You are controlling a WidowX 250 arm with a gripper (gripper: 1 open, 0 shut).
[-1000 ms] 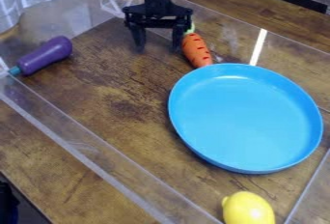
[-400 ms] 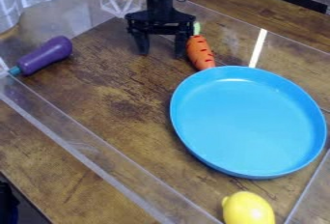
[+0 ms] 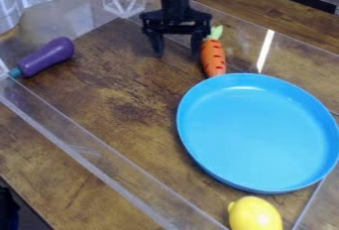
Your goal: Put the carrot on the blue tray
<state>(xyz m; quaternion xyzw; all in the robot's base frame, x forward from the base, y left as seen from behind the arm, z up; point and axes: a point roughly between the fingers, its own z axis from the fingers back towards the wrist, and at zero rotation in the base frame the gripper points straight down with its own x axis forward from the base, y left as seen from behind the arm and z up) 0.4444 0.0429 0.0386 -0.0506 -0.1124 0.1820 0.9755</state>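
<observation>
In the single camera view, my gripper (image 3: 177,44) hangs near the far side of the wooden table (image 3: 106,95), pointing steeply down, its dark fingers (image 3: 159,42) spread wide with nothing between them. The carrot (image 3: 212,54) lies on the wood just to the right of my fingers, close beside them but outside the jaws, its green leafy top toward the far edge and its orange tip aimed at the near side. I cannot tell whether my right finger touches it. The blue tray (image 3: 212,160) sits on the table nearer the camera and to the right, its far rim just beside the carrot's tip; the carrot is not on it. A purple eggplant (image 3: 47,55) rests well apart at the left, and a yellow lemon (image 3: 255,215) sits at the bottom edge, just beside the tray's near rim.
</observation>
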